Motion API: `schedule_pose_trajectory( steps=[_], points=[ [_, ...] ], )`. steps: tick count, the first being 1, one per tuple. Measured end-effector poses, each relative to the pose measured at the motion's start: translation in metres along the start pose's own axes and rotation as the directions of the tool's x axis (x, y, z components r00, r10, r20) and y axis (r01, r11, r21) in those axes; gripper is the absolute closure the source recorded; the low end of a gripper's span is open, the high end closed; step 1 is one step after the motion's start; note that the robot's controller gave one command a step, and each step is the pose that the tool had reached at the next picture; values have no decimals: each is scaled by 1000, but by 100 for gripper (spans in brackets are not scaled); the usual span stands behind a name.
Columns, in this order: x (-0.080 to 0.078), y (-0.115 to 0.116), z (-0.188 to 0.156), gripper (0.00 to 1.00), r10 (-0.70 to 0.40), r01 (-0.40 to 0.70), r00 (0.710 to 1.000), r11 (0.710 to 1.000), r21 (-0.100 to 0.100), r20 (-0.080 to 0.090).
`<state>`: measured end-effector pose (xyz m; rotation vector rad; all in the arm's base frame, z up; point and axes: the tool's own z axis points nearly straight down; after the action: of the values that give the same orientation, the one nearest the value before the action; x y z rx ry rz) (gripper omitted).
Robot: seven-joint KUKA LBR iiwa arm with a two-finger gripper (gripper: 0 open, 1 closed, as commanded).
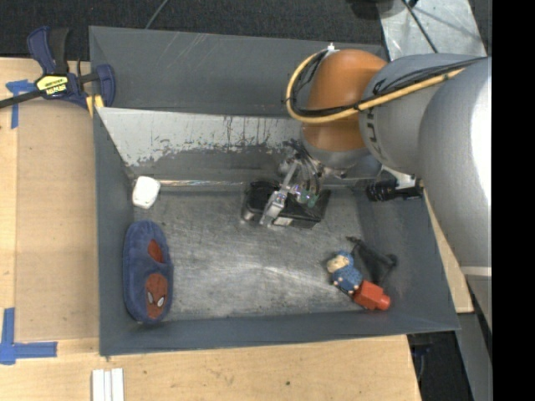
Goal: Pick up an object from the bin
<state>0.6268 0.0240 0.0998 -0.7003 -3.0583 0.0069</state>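
– Gripper (pixel 288 197) is low over the middle of the bin (pixel 209 82), toward the back wall, right on top of a blocky black object (pixel 255 200). Whether it is released or clenched on that object I cannot tell; its metal parts and the dark body run together from this angle.

– How would you expect that black thing to handle?

– It looks stiff and boxy, likely hard plastic, with some weight for its bulk. I'd guess the faces are smooth, so a shallow pinch might slip. The safest hold seems to be across its narrower width, near the middle, so it does not swing on the lift.

– Anything crowding it?

– No. A small white piece (pixel 145 192) lies well apart near the left wall. A blue slipper (pixel 148 270) with red faces on it lies along the left side toward the front. A little toy figure (pixel 351 278) in blue and red sits by the front right corner, with a small dark item (pixel 376 261) just beside it.

– And the floor underneath?

– Bare grey metal, scuffed and flat, so a hard thing could skate on it if nudged sideways. The sloped walls are well clear of the black object except the back one, which is near, so a straight lift looks best.
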Motion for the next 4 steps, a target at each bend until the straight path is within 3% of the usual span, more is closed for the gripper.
schedule_pose_trajectory(
  steps=[1,2,3,4],
  points=[
    [2,0,8,0,133,-133,991,991,-2,-6],
    [5,-3,12,0,359,-359,933,933,8,-15],
    [8,-1,12,100,358,-357,934,934,12,-27],
    [9,-3,-13,100,357,-357,934,934,-3,-2]
  ],
)
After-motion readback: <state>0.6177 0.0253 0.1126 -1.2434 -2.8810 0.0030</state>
